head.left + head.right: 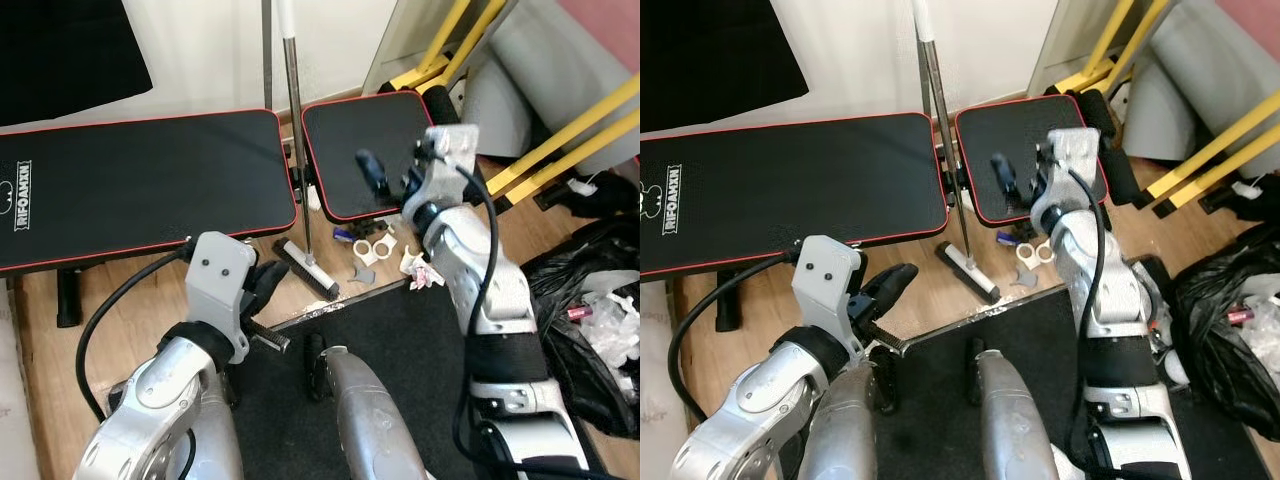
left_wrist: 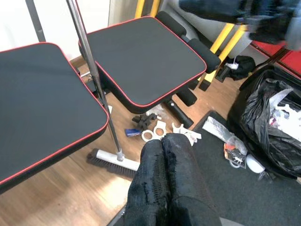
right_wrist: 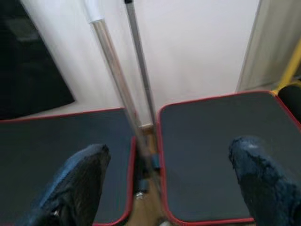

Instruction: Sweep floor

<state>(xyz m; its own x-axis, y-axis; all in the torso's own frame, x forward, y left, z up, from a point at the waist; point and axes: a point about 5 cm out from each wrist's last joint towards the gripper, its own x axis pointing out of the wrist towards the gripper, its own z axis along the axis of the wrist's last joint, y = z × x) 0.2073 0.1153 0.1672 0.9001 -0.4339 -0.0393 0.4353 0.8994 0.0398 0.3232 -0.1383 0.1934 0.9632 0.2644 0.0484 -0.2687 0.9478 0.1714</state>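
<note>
Wooden floor is crowded by bench pads; broom stands upright between them. Right gripper jaws are spread, left gripper jaws pressed together.

Black weight bench, black trash bag, dark mat

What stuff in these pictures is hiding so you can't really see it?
- Top of the broom handle: cut off by the upper edge of the left eye view.
- Small white bits on the floor: too small to name; the right arm covers some.
- Black rubbish bag: cut off by the picture's side edge.
- Broom head: partly hidden behind the left gripper in the left wrist view.
</note>
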